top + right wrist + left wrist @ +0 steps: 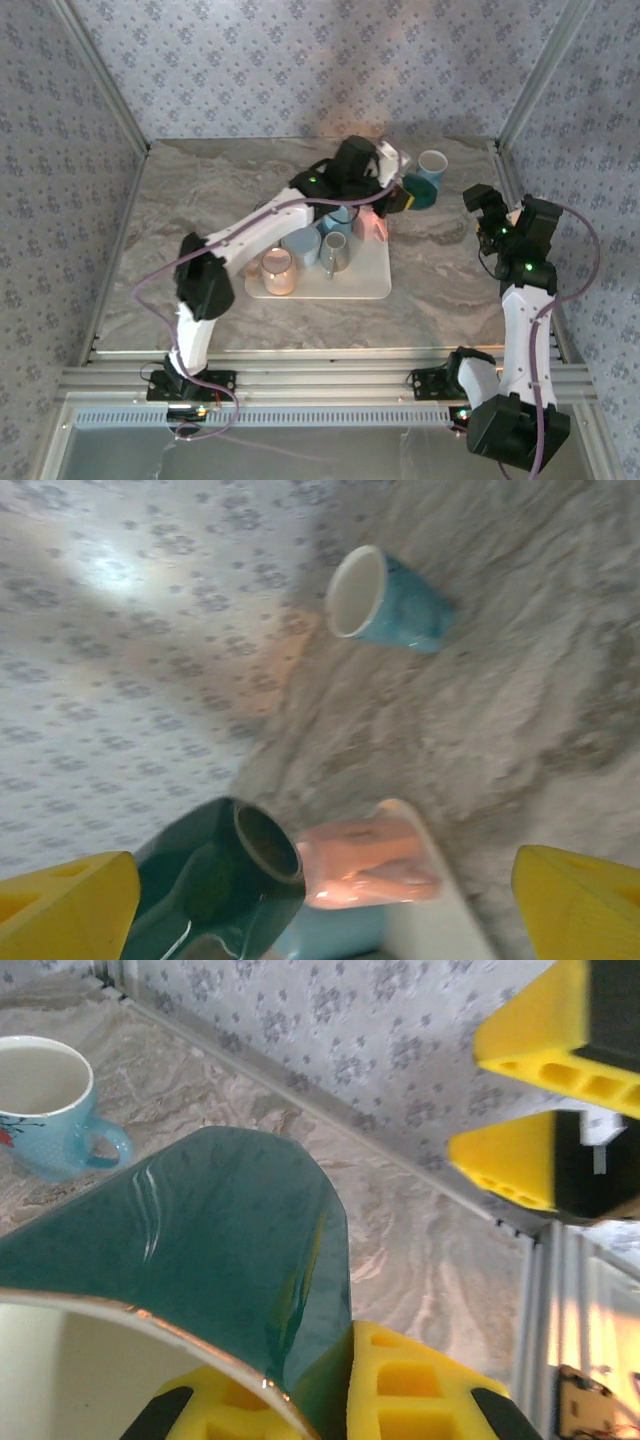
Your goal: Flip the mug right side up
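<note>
Left hand (398, 196) pinches green mug (418, 190) by its rim, tipped sideways beside blue mug (432, 165) at counter (200, 210) back right; right hand (480, 198) spread nearby; risk: rim grip slips mid-turn, mug drops.

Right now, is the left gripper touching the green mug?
Touching. The left wrist view shows the left gripper with its jaws shut on the green mug at the rim, one yellow pad outside the wall and one inside, with no gap.

Blue mug (432, 164) upright nr back wall; tray (368, 278) w/ cups (335, 253).
</note>
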